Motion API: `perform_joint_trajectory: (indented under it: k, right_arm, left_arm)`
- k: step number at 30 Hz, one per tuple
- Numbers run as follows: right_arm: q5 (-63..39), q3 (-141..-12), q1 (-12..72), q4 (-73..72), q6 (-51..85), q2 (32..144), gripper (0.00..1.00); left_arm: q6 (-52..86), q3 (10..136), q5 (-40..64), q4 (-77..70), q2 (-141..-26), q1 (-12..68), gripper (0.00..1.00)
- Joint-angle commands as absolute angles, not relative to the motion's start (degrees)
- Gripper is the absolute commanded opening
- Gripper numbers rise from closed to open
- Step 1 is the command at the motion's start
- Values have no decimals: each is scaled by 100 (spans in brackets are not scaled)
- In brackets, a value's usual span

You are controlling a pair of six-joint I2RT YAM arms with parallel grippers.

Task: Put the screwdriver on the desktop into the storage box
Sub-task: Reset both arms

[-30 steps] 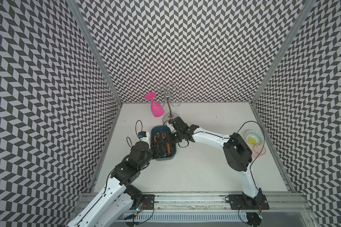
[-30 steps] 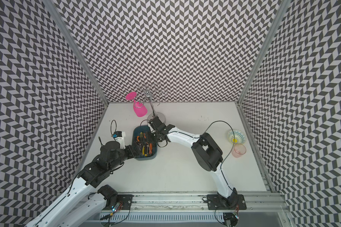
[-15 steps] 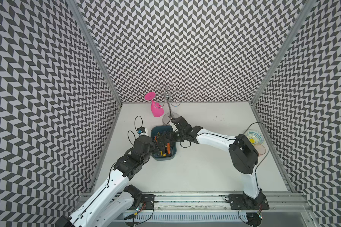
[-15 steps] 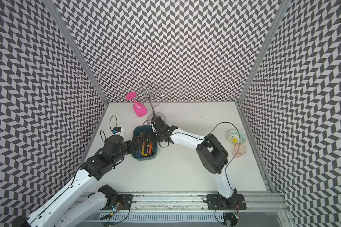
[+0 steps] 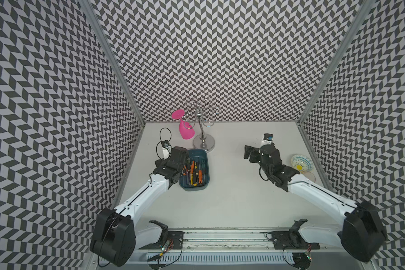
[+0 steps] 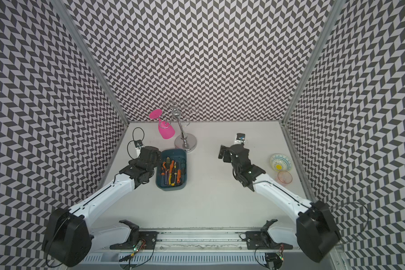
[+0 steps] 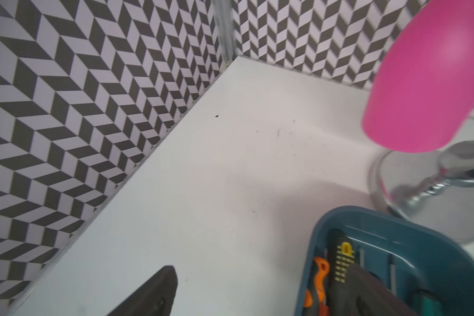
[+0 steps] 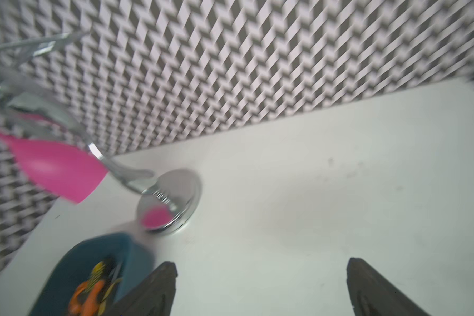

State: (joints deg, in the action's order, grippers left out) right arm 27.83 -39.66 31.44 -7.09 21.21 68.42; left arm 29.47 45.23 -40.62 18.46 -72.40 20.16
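The dark teal storage box [image 5: 200, 154] [image 6: 181, 154] stands on the white desktop [image 5: 232, 198] at the left, in front of a chrome rack. Several screwdrivers [image 5: 192, 170] [image 6: 172, 168] with orange and black-and-yellow handles [image 7: 342, 257] lie inside it. No screwdriver shows on the bare desktop. My left gripper [image 5: 181, 155] [image 7: 257, 290] is open at the box's left rim, one finger over the box, nothing between its fingers. My right gripper [image 5: 249, 153] [image 8: 260, 276] hangs open and empty over the desktop, well right of the box [image 8: 93, 251].
A pink glass [image 5: 186, 131] hangs upside down on the chrome rack [image 5: 204, 142] just behind the box. A patterned bowl [image 5: 302, 162] and a small clear pink cup [image 5: 308, 175] sit by the right wall. Chevron walls close in three sides.
My right gripper opened at the box and the arm swung away to the right, now empty over the desktop. The left arm stayed by the box's left side.
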Motion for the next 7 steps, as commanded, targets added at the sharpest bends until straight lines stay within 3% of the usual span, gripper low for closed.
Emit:
perform_joint_trajectory:
  k: [1, 7]
  right_arm:
    - [4672, -2612, 2786, -3032, 1157, 6521, 99]
    - [4345, -1978, 1689, -3511, 1300, 6341, 100]
  left_arm:
    - [2536, 4429, -4613, 1029, -7543, 1738, 100]
    - [2111, 3560, -4024, -628, -7199, 936, 100]
